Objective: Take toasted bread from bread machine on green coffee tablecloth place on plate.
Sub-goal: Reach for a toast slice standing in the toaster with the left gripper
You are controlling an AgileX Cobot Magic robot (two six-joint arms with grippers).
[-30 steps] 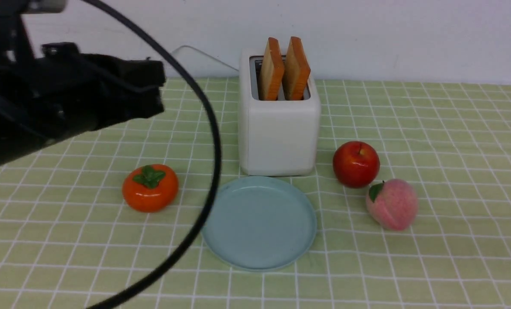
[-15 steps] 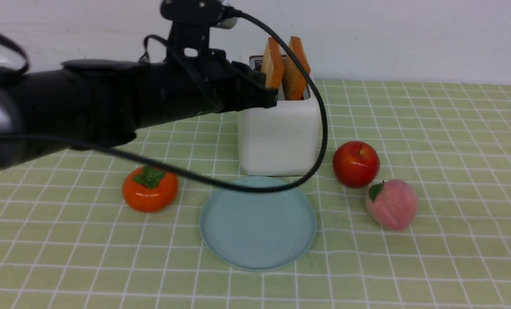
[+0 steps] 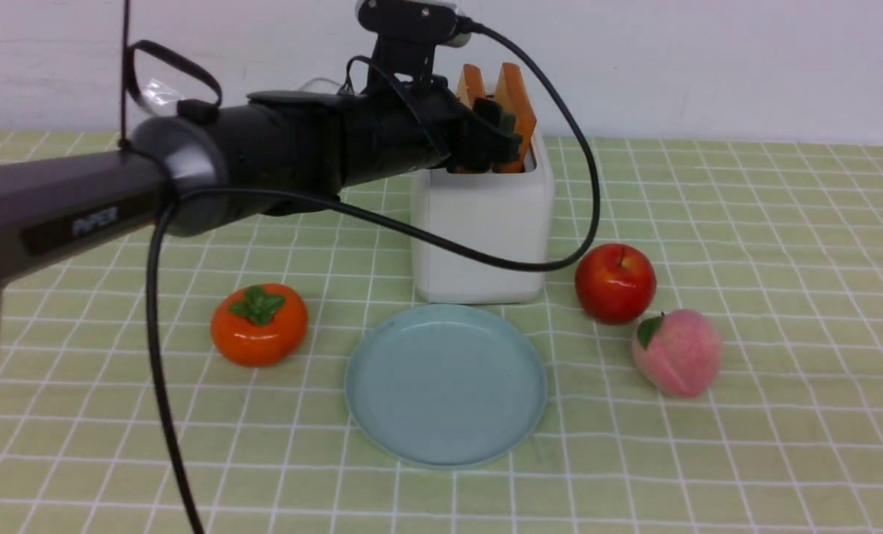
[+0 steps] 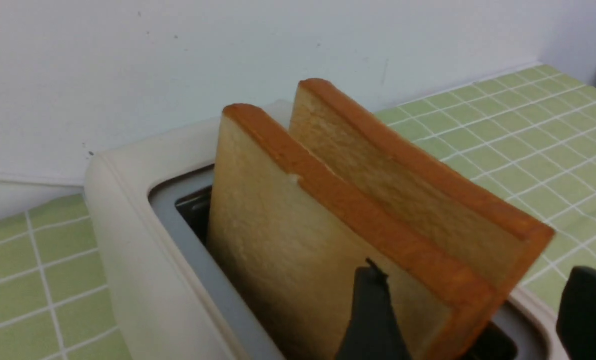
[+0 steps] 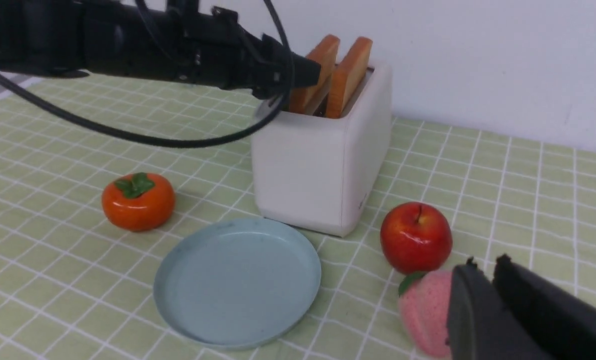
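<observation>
Two slices of toasted bread (image 3: 519, 96) (image 4: 277, 240) stand upright in the slots of the white bread machine (image 3: 482, 237) at the back of the green coffee tablecloth (image 3: 782, 222). My left gripper (image 3: 497, 137) (image 4: 478, 270) is open at the machine's top. One finger is in front of the near slice's face and the other is past the far slice, so the near ends of both slices lie between them. The pale blue plate (image 3: 445, 386) lies bare in front of the machine. My right gripper (image 5: 485, 265) is shut on nothing, well above the height of the cloth.
An orange persimmon (image 3: 259, 325) sits left of the plate. A red apple (image 3: 615, 283) and a pink peach (image 3: 677, 354) sit to its right. The left arm's black cable (image 3: 485, 256) hangs across the machine's front. A white wall stands close behind the machine.
My left arm has swung in from the left to the top of the bread machine. Its gripper went from shut to open around the toast ends. The right gripper stays shut.
</observation>
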